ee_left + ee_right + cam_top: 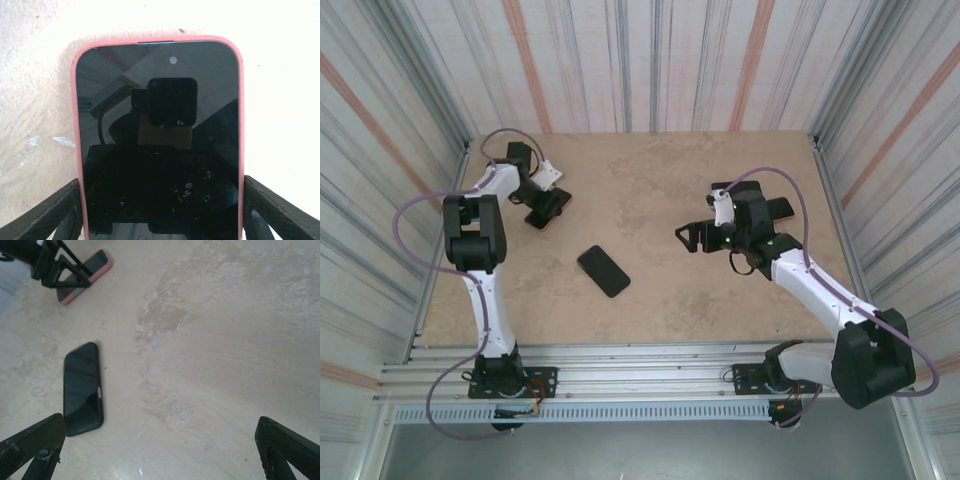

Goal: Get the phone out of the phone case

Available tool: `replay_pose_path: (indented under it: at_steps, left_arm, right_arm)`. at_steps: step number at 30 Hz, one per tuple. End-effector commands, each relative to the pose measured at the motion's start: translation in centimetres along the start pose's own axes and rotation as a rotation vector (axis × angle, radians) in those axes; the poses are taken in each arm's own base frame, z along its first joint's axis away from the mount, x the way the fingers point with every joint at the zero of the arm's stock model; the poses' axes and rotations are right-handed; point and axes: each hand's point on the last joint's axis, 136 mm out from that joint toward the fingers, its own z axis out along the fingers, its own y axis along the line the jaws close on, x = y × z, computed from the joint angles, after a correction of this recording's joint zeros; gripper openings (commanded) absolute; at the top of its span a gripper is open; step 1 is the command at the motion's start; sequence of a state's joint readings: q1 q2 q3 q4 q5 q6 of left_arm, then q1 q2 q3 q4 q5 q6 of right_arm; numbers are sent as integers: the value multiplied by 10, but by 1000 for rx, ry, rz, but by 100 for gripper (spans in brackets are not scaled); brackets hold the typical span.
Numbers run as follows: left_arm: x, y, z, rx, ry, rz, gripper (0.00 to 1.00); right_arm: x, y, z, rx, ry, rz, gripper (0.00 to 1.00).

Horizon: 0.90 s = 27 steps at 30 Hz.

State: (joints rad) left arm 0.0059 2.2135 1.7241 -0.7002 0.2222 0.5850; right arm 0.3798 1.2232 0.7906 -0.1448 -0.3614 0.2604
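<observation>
A phone with a dark screen (160, 125) sits in a pink case (240, 100) lying flat at the table's far left (549, 210). My left gripper (161, 210) straddles its middle, one finger pressed against each long side of the case, so it is shut on the case. The right wrist view shows the pink case (97, 267) at top left with the left gripper (60, 275) over it. My right gripper (688, 238) hovers open over bare table right of centre, its fingers (30, 445) spread wide with nothing between them.
A second black phone (603, 270) lies flat mid-table, left of the right gripper (160, 450) and seen as a dark slab (83, 388) in its wrist view. A flat black object (778, 209) lies behind the right arm. Striped walls enclose the table.
</observation>
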Motion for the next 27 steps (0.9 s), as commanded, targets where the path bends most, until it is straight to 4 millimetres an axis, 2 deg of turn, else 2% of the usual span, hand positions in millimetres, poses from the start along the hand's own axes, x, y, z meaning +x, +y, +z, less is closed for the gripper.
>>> replay_pose_path:
  at_steps: [1, 6, 7, 8, 11, 15, 19, 27]
  left_arm:
    - [-17, -2, -28, -18, -28, -57, 66]
    - [-43, -6, -61, -42, -113, -155, 64]
    - [-46, -10, -63, -31, -122, -178, 64]
    - [-55, -15, -78, -36, -160, -187, 64]
    - [-70, -32, -94, -34, -215, -213, 63]
    - [-90, -61, -116, 1, -296, -281, 63]
    - [-118, -100, -137, 86, -436, -329, 62]
    - [-151, -160, -162, 203, -558, -463, 62]
  right_arm:
    - [-22, 14, -1, -57, -55, 45, 99]
    - [-31, 16, 4, -84, -91, 113, 99]
    - [-31, 17, 6, -90, -93, 121, 99]
    - [-32, 17, 8, -98, -95, 127, 99]
    - [-37, 19, 13, -119, -109, 159, 99]
    - [-46, 28, 20, -168, -126, 193, 99]
    - [-52, 38, 30, -193, -119, 193, 100]
    - [-59, 54, 50, -228, -97, 173, 97]
